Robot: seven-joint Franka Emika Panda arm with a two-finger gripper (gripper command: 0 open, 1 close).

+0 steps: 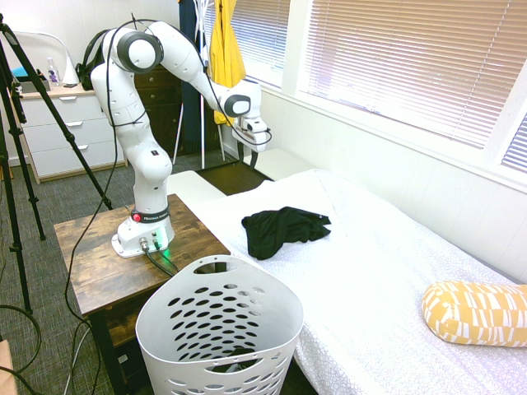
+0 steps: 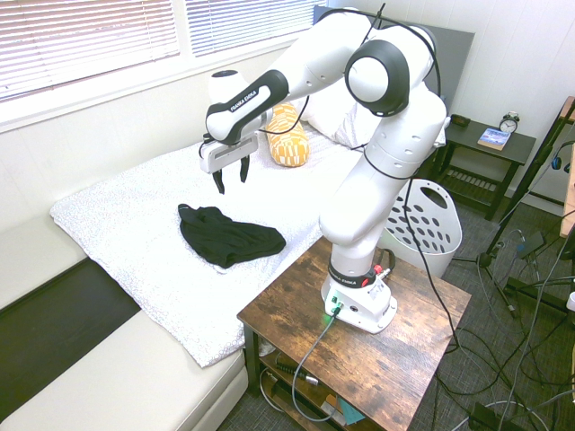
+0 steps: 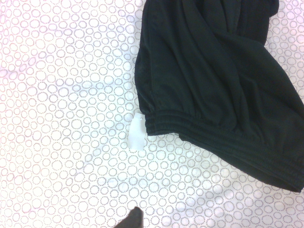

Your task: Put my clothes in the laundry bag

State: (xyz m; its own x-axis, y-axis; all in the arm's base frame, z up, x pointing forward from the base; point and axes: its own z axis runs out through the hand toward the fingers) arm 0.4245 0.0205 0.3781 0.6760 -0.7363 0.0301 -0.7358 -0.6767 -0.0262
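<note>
The clothes (image 1: 280,230) are a crumpled black garment lying on the white bedspread, also seen in the second exterior view (image 2: 228,236). In the wrist view the black fabric (image 3: 223,80) shows an elastic hem and a small white tag (image 3: 137,131). My gripper (image 2: 231,176) hangs in the air above the bed, over the garment's far end, apart from it. Its fingers are open and hold nothing. The laundry bag (image 1: 216,329) is a tall white plastic basket with oval holes, standing on the floor beside the bed and the wooden table; it also shows behind the arm (image 2: 429,228).
The arm stands on a wooden side table (image 1: 95,263). A yellow patterned pillow (image 1: 476,311) lies at the bed's head end. A yellow garment (image 1: 225,49) hangs by the window. A dresser (image 1: 62,127) stands at the back and a nightstand (image 2: 481,148) beside the bed.
</note>
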